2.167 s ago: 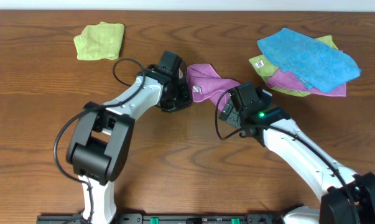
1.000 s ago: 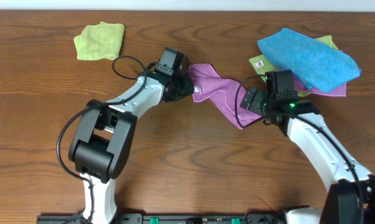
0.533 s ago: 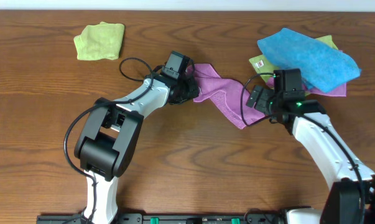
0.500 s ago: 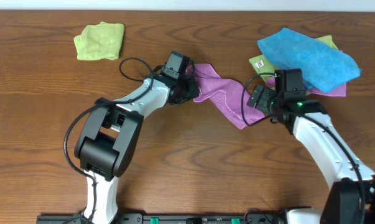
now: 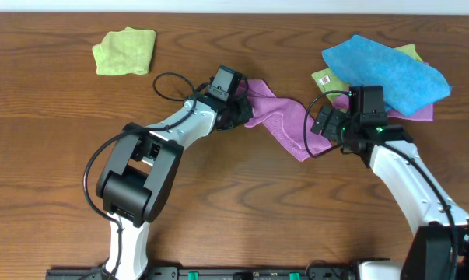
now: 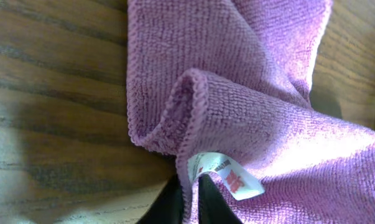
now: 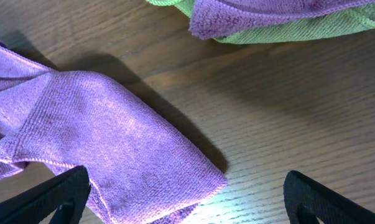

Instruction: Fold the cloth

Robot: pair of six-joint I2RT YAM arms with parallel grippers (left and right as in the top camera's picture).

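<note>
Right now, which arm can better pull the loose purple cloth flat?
Left, probably: the left hand is shut on the cloth at its tag; the right hand hangs open over the other end.

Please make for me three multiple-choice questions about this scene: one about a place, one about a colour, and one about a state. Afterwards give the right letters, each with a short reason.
1. Where on the cloth is the tag?
A. at the edge that the left gripper pinches
B. at its middle
C. it has no tag

2. What colour is the top layer of the pile?
A. green
B. blue
C. purple

3. How is the right gripper?
A. shut on the cloth
B. shut on nothing
C. open, holding nothing

Answers:
1 A: the left wrist view shows the tag right beside the pinch.
2 B: the blue cloth lies over the others.
3 C: its jaws stand wide apart, clamping nothing.
</note>
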